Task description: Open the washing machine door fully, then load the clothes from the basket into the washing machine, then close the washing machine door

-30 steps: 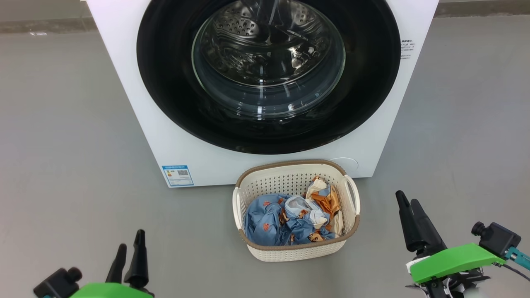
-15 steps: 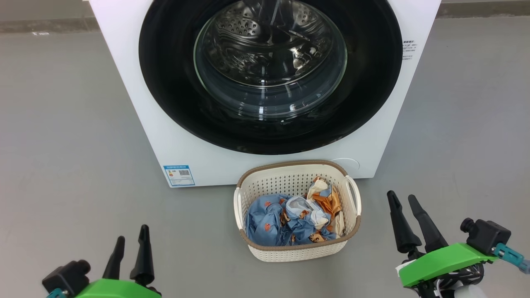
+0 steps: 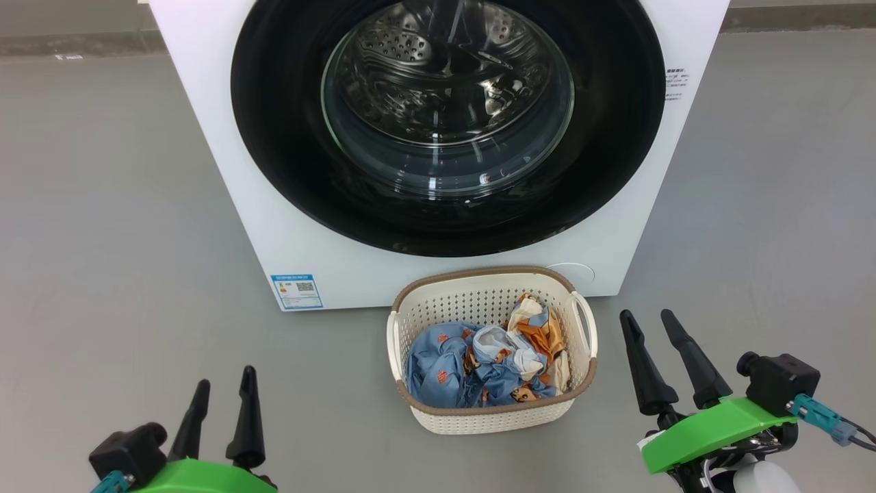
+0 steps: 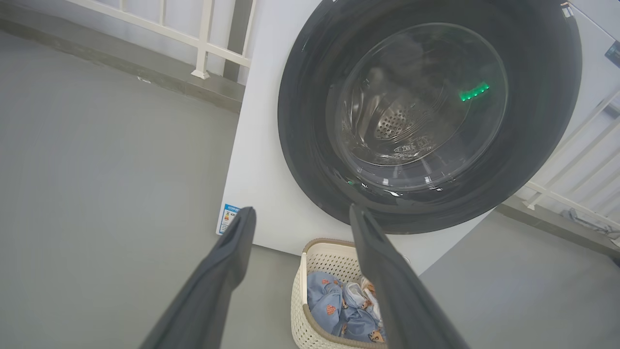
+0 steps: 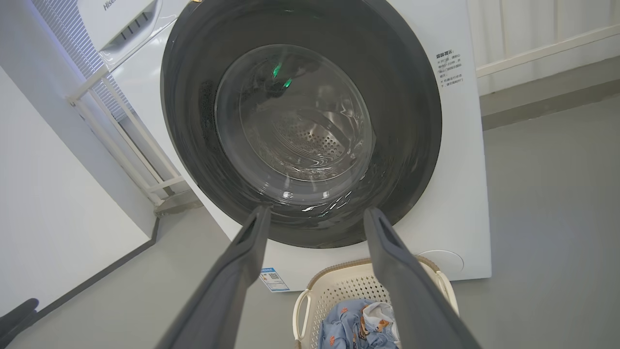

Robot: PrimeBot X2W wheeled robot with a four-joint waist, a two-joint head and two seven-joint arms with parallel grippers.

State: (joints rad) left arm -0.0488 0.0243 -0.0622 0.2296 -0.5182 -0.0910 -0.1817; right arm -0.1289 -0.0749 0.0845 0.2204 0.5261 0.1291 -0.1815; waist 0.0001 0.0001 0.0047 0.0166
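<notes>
The white washing machine (image 3: 219, 157) stands on the floor before me, and its door (image 3: 602, 137), a glossy black rim around a clear glass bowl, lies shut against its front. The steel drum shows through the glass. Right below the door sits the cream basket (image 3: 410, 329), with the blue printed clothes (image 3: 445, 363) crumpled inside. My left gripper (image 3: 226, 378) hovers open and empty, left of the basket and nearer to me. My right gripper (image 3: 645, 315) is open and empty just right of the basket. Both wrist views look up at the door (image 4: 300, 121) (image 5: 416, 121) between spread fingers.
A grey floor (image 3: 102, 239) surrounds the machine with room on both sides. A white railing (image 4: 203, 43) runs behind the machine. In the right wrist view a white wall panel (image 5: 58, 208) stands to the machine's left. A blue label (image 3: 296, 291) marks the front's lower left corner.
My right gripper has drifted left toward the basket and its fingers are still spread apart. My left gripper has edged up and right. The door and basket are unmoved.
</notes>
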